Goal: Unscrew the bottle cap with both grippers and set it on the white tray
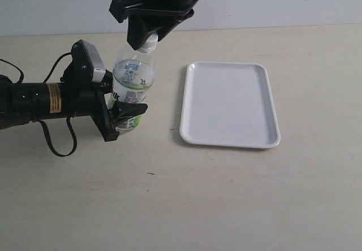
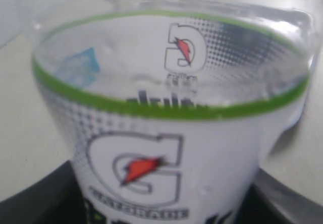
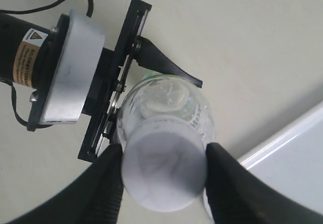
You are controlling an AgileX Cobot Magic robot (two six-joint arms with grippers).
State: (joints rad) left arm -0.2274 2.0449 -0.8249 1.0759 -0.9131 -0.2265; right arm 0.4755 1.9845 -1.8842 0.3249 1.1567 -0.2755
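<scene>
Pale wood-toned surface (image 1: 226, 194) fills your exterior view, with a plain light wall behind it. On its right half lies the white tray (image 1: 229, 104), flat, with nothing on it; one corner of it also shows in the right wrist view (image 3: 298, 158).

Your left arm (image 1: 34, 99) comes in level from the left edge, black and cylindrical, with an orange label on its side and a black cable (image 1: 56, 143) looping beneath it. The left gripper (image 1: 127, 108) has its jaws clamped around the lower body of the bottle (image 1: 133, 78). You can see one finger pressed against the side nearest the camera, while the other is hidden behind the bottle. The left wrist view is filled by the bottle's white label with its green band (image 2: 166, 148).

The right gripper (image 1: 148, 35) comes down from the top edge of the exterior view. Its jaws are closed on the bottle cap (image 1: 150, 40), and the right wrist view shows both dark fingers (image 3: 108, 183) touching opposite sides of the white cap (image 3: 164, 176).

The bottle leans, its neck tipped toward the tray, and stands left of the tray and apart from it. The cap sits on the bottle's neck. You cannot tell from these views whether the bottle's base touches the surface.
</scene>
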